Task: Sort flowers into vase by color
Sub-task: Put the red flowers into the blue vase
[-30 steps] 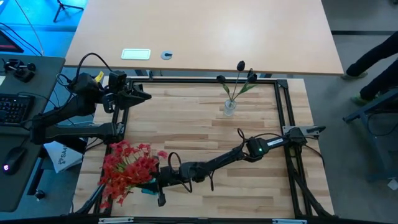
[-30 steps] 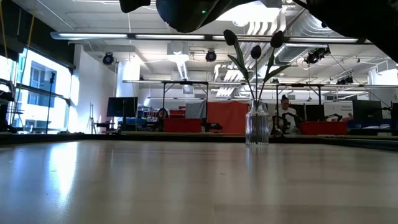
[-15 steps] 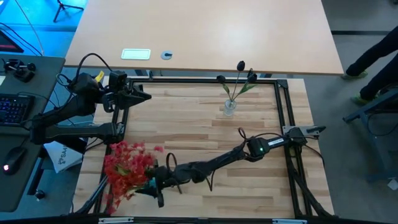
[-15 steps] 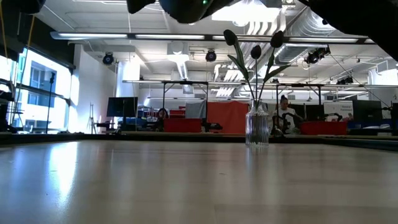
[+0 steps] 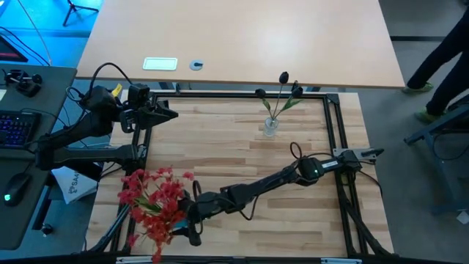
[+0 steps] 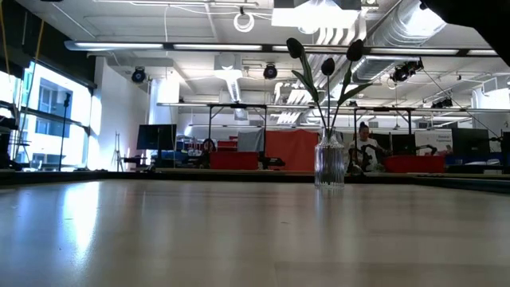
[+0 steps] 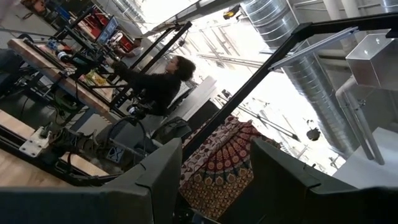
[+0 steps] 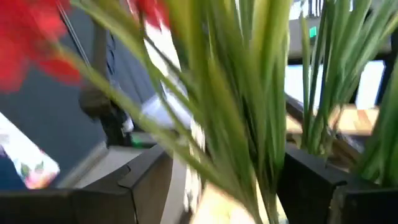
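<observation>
Flowers [image 5: 152, 204], red blossoms, green stems; seemingly bunched

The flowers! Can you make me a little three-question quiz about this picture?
1. True or false: the vase holds dark buds.
2. Which tool is at the red flowers? A) left tool B) right tool
3. Fill in: the left tool waits by the table's ___ left corner.

Key: 1 true. 2 B, the right tool reaches into the bunch near the front left corner. 3 back.
</observation>
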